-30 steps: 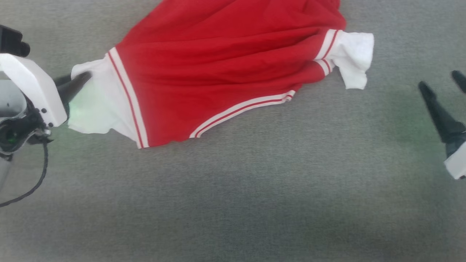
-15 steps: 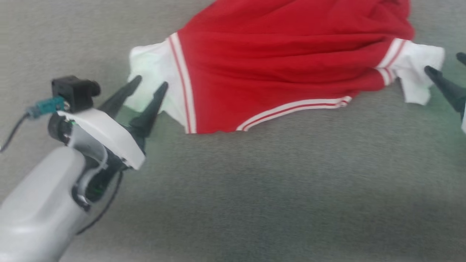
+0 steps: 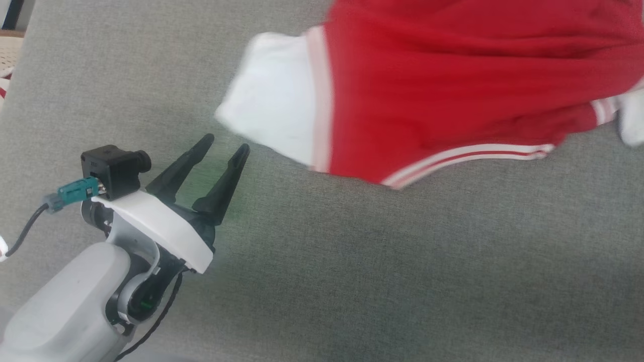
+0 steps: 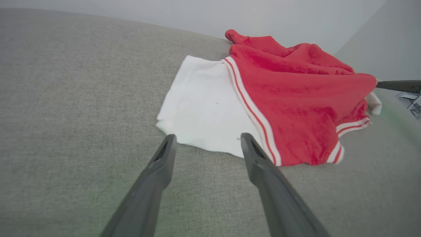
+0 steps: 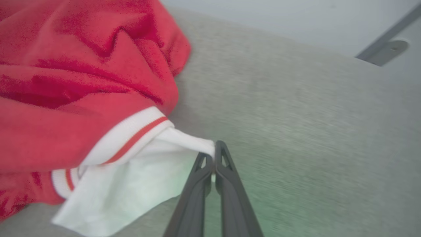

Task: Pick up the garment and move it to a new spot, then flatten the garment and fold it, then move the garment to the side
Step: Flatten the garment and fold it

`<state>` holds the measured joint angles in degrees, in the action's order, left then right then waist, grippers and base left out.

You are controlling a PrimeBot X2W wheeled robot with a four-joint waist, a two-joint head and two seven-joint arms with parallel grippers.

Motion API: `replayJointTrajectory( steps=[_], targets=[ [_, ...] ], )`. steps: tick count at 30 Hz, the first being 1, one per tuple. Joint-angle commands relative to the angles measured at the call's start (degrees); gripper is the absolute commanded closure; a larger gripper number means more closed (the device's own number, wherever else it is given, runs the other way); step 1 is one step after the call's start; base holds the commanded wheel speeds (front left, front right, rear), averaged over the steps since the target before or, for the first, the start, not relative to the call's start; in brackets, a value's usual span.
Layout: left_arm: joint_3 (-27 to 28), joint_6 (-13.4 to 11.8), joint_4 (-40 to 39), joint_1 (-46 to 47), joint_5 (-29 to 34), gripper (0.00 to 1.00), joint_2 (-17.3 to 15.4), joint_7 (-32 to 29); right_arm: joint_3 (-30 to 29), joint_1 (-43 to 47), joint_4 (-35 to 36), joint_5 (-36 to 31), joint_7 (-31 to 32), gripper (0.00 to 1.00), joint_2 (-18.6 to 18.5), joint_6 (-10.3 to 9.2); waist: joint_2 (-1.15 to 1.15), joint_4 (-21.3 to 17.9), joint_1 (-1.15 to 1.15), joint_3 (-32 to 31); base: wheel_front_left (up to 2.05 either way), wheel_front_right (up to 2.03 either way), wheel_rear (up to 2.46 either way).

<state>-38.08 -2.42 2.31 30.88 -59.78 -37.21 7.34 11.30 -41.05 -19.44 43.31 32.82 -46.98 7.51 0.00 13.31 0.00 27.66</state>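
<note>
Your left gripper point(image 3: 226, 142) sat at about 8 o'clock in the head view. Its two dark fingers point(image 3: 178, 167) were spread wide with nothing between them, and the tips pointed toward 1 o'clock over the grey fabric surface point(image 3: 402, 281). The garment point(image 3: 453, 85) lay bunched at 2 o'clock from those tips, taking up the upper right of that view. It showed a red body, striped trim and one white sleeve point(image 3: 274, 95), which was the part nearest the left gripper but clear of it. From your left wrist camera, that sleeve lay flat on the surface just past the open tips at 12 o'clock, with the red folds heaped toward 2 o'clock. Your right gripper point(image 5: 213, 151) was closed tight. In its own wrist view, the edge of the other white sleeve point(image 5: 131, 184) was pinched between the finger ends. From there the cloth trailed toward 9 o'clock and ran into the crumpled red body at 10 o'clock.
</note>
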Motion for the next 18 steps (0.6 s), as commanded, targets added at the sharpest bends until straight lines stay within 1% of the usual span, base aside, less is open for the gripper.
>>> replayJointTrajectory(
  steps=[1, 4, 5, 7, 11, 12, 13, 14, 18],
  targets=[
    [0.1, -0.5, -0.8, -0.6, 0.3, 0.0, -0.2, 0.1, -2.5, -0.8, -2.4, -1.6, -1.0, 1.0, -0.2, -0.03, 0.0, -0.2, 0.0, 0.1, 0.0, 0.0, 0.0],
    [-0.2, -0.5, -1.7, -0.5, 0.6, 0.0, -0.5, -0.2, -5.8, -2.3, -6.4, -6.5, -2.9, 1.0, 0.3, -0.02, 0.0, -0.5, 0.0, 0.5, 0.0, 0.0, 0.0],
    [-0.2, -0.5, -1.7, -0.5, 0.6, 0.0, -0.5, -0.2, -5.8, -2.3, -6.4, -6.5, -2.9, 1.0, 0.3, -0.02, 0.0, -0.5, 0.0, 0.5, 0.0, 0.0, 0.0],
    [-0.3, -0.4, -2.1, 0.1, 0.9, 0.0, -0.5, -0.4, -6.8, -3.4, -9.0, -10.0, -4.5, 1.0, 1.2, -0.02, 0.0, -0.6, 0.0, 0.8, 0.0, 0.0, 0.0],
    [-1.1, 0.4, -2.4, 1.6, 1.8, 0.0, -0.5, -1.2, -7.4, -6.8, -13.7, -16.4, -10.0, 1.0, 3.3, -0.02, 0.0, -0.7, 0.0, 1.1, 0.0, 0.0, 0.0],
    [-1.4, 0.9, -2.4, 2.1, 2.3, 0.0, -0.7, -1.4, -7.9, -7.6, -14.9, -17.7, -11.7, 0.64, 3.8, -0.02, 0.0, -0.7, 0.0, 1.1, 0.0, 0.0, 0.0],
    [-1.8, 1.3, -2.5, 2.7, 2.6, 0.0, -0.9, -1.7, -8.0, -8.2, -15.7, -18.8, -13.0, 0.03, 4.4, -0.02, 0.0, -0.8, 0.0, 1.0, 0.0, 0.0, 0.0],
    [-2.3, 2.0, -2.6, 3.4, 3.3, 0.0, -1.3, -2.2, -7.8, -8.5, -16.1, -19.4, -14.5, 0.0, 5.1, -0.02, 0.0, -0.9, 0.0, 0.8, 0.0, 0.0, 0.0],
    [-5.0, 5.7, -3.4, 7.4, 6.9, 0.0, -3.6, -5.6, -8.2, -7.5, -15.4, -19.1, -20.2, 0.0, 5.9, -0.02, 0.0, -2.3, 0.0, -0.5, 0.0, 0.0, 0.0]
  ],
)
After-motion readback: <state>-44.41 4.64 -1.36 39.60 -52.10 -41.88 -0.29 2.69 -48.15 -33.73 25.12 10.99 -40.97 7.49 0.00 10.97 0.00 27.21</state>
